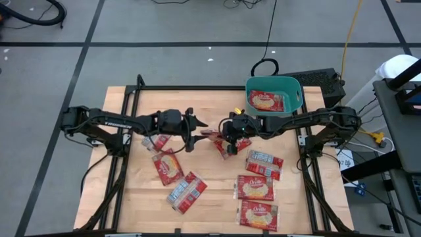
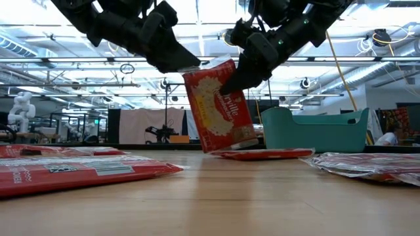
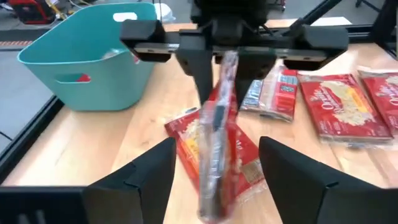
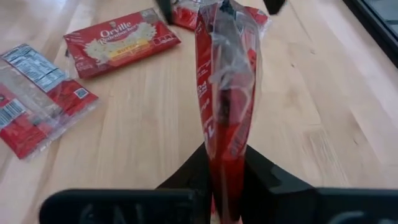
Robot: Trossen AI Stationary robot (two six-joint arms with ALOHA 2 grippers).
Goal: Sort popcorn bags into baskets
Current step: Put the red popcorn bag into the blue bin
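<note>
over pale wood table point(image 1: 217, 197), my right gripper point(image 2: 231, 84) pinches flat red crinkly popcorn bag point(image 2: 216, 108) edge; light, floppy, slippery; left gripper point(image 3: 214, 165) open.

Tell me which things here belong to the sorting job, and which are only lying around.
Job:
- held popcorn bag, in right gripper
- left gripper, open
- loose popcorn bags
- teal basket, one bag inside

Lying around:
- black box
- yellow cable

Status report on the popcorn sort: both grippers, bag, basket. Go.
Right gripper shut on a popcorn bag, held upright above the table centre. Left gripper open, close beside that bag. Teal basket holds one bag; another packet lies below.
</note>
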